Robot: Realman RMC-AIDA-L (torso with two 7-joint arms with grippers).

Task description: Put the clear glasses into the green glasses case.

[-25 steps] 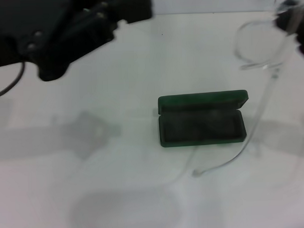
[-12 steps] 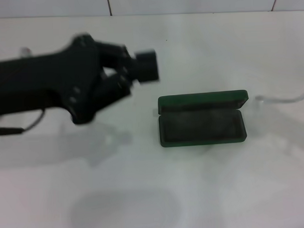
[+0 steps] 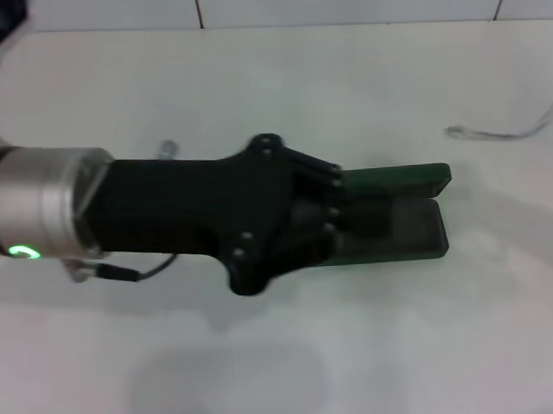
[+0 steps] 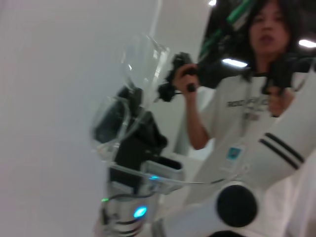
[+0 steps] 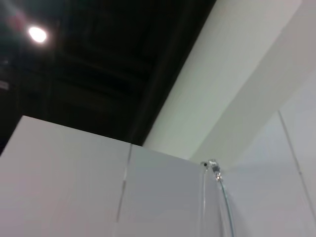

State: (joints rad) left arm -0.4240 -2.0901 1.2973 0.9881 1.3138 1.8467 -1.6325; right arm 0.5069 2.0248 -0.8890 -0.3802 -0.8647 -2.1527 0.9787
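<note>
Clear glasses [image 4: 129, 94] look light, springy, slippery — grip at lens centre; left gripper [image 3: 336, 209] over green glasses case [image 3: 412, 177], jaw state unclear.

The left arm [image 3: 168, 215] is matte black and angular toward its pincer [image 3: 336, 209], studded with small round screws. Behind that sits a brushed silver cylindrical wrist section [image 3: 40, 206] bearing a glowing green ring light [image 3: 22, 252]. A thin dark cable [image 3: 138, 271] loops out beneath the black housing near the silver section.
</note>
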